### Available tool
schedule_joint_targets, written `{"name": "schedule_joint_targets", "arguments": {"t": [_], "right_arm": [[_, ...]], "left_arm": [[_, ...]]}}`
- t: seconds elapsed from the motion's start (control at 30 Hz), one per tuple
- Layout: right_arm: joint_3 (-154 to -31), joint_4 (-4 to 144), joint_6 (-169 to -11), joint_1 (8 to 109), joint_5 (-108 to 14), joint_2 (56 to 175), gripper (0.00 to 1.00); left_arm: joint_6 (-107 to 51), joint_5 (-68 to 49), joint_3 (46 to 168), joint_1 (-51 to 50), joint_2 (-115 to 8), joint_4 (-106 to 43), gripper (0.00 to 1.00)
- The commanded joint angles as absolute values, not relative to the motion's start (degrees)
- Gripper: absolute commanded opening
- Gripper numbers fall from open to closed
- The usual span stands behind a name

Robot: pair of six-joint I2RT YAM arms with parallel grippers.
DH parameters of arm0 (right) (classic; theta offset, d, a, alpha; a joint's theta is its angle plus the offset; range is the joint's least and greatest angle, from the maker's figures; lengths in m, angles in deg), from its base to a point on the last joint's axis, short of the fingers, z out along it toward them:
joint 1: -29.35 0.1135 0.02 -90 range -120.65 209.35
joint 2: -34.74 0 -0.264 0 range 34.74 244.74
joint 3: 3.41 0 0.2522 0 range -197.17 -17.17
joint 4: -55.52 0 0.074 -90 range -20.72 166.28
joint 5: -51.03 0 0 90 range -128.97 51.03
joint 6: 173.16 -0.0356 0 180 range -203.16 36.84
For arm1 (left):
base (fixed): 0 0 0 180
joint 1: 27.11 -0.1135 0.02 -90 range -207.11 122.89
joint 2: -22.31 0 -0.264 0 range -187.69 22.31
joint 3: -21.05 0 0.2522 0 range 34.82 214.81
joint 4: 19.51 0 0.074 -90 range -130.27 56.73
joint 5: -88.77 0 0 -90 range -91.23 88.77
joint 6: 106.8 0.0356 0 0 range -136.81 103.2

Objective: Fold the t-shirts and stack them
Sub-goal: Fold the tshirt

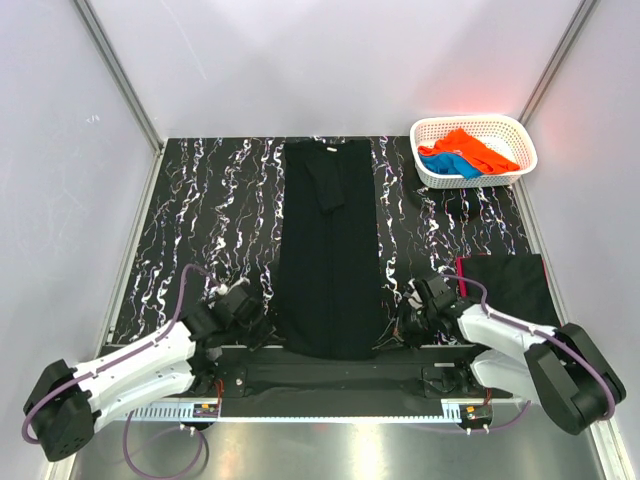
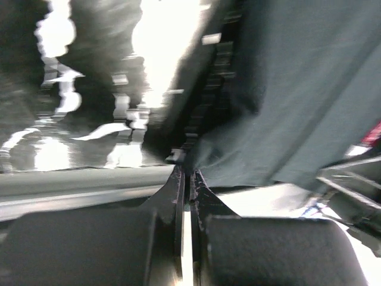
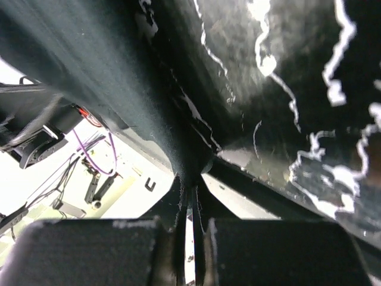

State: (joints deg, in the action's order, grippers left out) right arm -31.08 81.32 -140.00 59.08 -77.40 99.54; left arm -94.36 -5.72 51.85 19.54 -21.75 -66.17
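The black t-shirt (image 1: 330, 250) lies in a long strip down the table's middle. Left gripper (image 1: 266, 337) at seven o'clock, right gripper (image 1: 392, 335) at five o'clock, both pinched tight on its near hem. At one o'clock, a white basket (image 1: 466, 121) holds an orange t-shirt (image 1: 470, 147) and a blue t-shirt (image 1: 448, 165).

A white plastic lattice basket (image 1: 440, 178) sits at the upper right of the overhead view, on a black tabletop (image 1: 220, 220) veined with white marbling.

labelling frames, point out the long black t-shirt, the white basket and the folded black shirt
long black t-shirt (image 1: 330, 250), top view, middle of its body
white basket (image 1: 445, 178), top view, its near wall
folded black shirt (image 1: 510, 285), top view, its middle
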Motion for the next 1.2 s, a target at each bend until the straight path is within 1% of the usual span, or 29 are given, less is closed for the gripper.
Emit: {"name": "schedule_joint_targets", "arguments": {"t": [0.0, 0.07, 0.1, 0.17, 0.23, 0.27, 0.33, 0.4, 0.47, 0.57, 0.7, 0.8, 0.97, 1.17], "right_arm": [[-33.7, 86.6, -140.9, 59.5, -76.0, 97.3, 0.0], [-38.7, 89.3, -138.8, 59.4, -73.7, 99.8, 0.0], [-40.5, 90.3, -138.1, 59.0, -73.6, 101.1, 0.0], [-45.5, 90.4, -135.9, 56.3, -74.2, 105.7, 0.0], [-51.2, 92.7, -131.5, 53.4, -74.4, 109.0, 0.0], [-53.0, 94.4, -130.0, 49.8, -74.6, 111.9, 0.0], [-59.1, 95.8, -126.5, 46.9, -75.0, 114.9, 0.0], [-63.7, 97.2, -123.3, 44.7, -75.4, 120.8, 0.0], [-70.8, 98.2, -121.3, 43.7, -77.0, 127.8, 0.0], [-78.9, 99.3, -118.9, 42.6, -76.1, 134.5, 0.0], [-90.3, 101.8, -117.2, 41.6, -76.5, 142.0, 0.0], [-95.9, 103.6, -117.1, 40.7, -76.1, 145.7, 0.0], [-103.5, 106.6, -116.7, 39.5, -76.6, 150.6, 0.0], [-109.1, 108.2, -115.9, 38.2, -78.7, 155.8, 0.0]], "left_arm": [[-92.5, -2.6, 59.4, 18.9, -23.2, -61.4, 0.0], [-89.3, -2.0, 64.1, 18.9, -25.6, -61.8, 0.0], [-88.4, -1.6, 65.8, 18.7, -28.7, -62.5, 0.0], [-85.7, -1.5, 70.5, 17.6, -31.9, -62.9, 0.0], [-82.4, -2.1, 73.2, 13.8, -36.4, -63.2, 0.0], [-81.5, -2.5, 75.1, 12.1, -37.7, -63.2, 0.0], [-78.9, -4.2, 77.0, 6.6, -41.3, -62.1, 0.0], [-75.4, -6.9, 80.3, 1.7, -44.4, -59.9, 0.0], [-72.9, -8.7, 85.1, -0.8, -50.9, -59.1, 0.0], [-68.4, -10.4, 91.7, -4.1, -59.8, -58.8, 0.0], [-65.0, -12.8, 98.6, -7.2, -68.1, -58.1, 0.0], [-63.8, -15.7, 103.4, -8.6, -73.8, -57.9, 0.0], [-63.6, -16.6, 107.8, -10.6, -77.4, -57.5, 0.0], [-63.3, -18.9, 112.2, -12.9, -81.9, -57.3, 0.0]]}}
